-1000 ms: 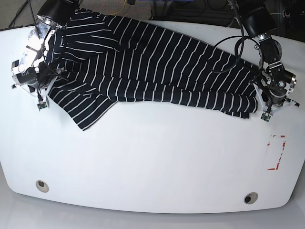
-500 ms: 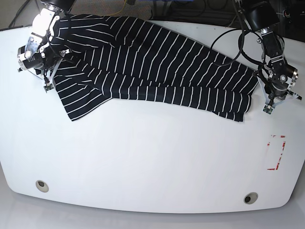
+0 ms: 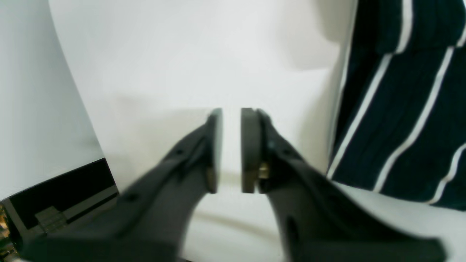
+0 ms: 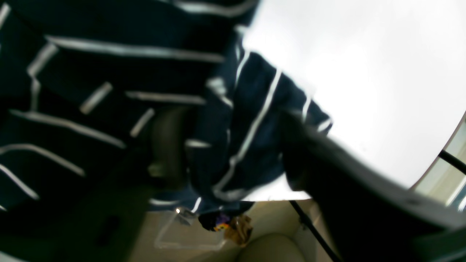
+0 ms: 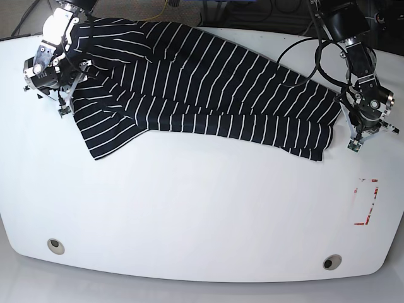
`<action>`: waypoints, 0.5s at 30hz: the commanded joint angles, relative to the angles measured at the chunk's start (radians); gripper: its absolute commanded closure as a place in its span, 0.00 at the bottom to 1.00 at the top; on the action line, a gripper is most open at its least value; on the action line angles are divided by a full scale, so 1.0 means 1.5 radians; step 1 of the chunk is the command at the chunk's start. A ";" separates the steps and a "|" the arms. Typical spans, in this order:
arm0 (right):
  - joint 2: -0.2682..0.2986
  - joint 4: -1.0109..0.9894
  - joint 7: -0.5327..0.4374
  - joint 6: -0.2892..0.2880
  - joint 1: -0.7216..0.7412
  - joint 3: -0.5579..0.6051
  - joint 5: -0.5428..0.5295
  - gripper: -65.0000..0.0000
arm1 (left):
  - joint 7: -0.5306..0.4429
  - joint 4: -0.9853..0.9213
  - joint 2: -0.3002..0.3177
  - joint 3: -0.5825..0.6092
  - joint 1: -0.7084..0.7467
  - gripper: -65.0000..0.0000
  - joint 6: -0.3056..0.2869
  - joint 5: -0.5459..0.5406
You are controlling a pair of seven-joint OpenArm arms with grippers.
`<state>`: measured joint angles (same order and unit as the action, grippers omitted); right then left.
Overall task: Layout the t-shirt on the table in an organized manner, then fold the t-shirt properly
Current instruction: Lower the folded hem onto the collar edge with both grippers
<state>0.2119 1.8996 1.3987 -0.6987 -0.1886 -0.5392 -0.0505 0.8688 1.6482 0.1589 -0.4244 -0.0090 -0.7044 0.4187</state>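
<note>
The black t-shirt (image 5: pixel 202 88) with thin white stripes lies spread diagonally across the back of the white table (image 5: pixel 202 214). One sleeve points toward the front left. My right gripper (image 5: pixel 62 108) is at the shirt's left edge. In the right wrist view this gripper (image 4: pixel 229 123) stands open wide, with a loose fold of the t-shirt (image 4: pixel 240 145) between its fingers. My left gripper (image 5: pixel 353 142) is just off the shirt's right edge. In the left wrist view it (image 3: pixel 231 116) shows a narrow empty gap, and the t-shirt (image 3: pixel 407 109) lies to its right.
A red-marked rectangle (image 5: pixel 367 202) is at the table's right front. Two round grommets (image 5: pixel 55 245) (image 5: pixel 332 261) sit near the front edge. Cables and dark equipment lie beyond the table's back edge.
Both grippers opened and let go of the cloth. The shirt has barely shifted in the last half second.
</note>
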 commanded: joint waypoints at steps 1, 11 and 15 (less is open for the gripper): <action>0.017 0.016 -0.002 0.000 0.007 -0.003 0.006 0.18 | -0.012 0.015 0.006 0.008 -0.021 0.66 0.004 -0.002; 0.044 0.026 -0.024 0.000 0.029 -0.006 0.006 0.16 | -0.011 0.033 -0.008 0.033 -0.054 0.45 0.004 -0.002; 0.042 0.025 -0.027 0.000 0.055 -0.007 0.004 0.16 | -0.013 0.045 -0.017 0.033 -0.063 0.44 0.004 -0.004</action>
<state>0.2604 1.9167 1.3651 -0.6991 -0.1345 -0.5438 -0.0490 0.8593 1.6833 0.1303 -0.3717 -0.0818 -0.7048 0.4110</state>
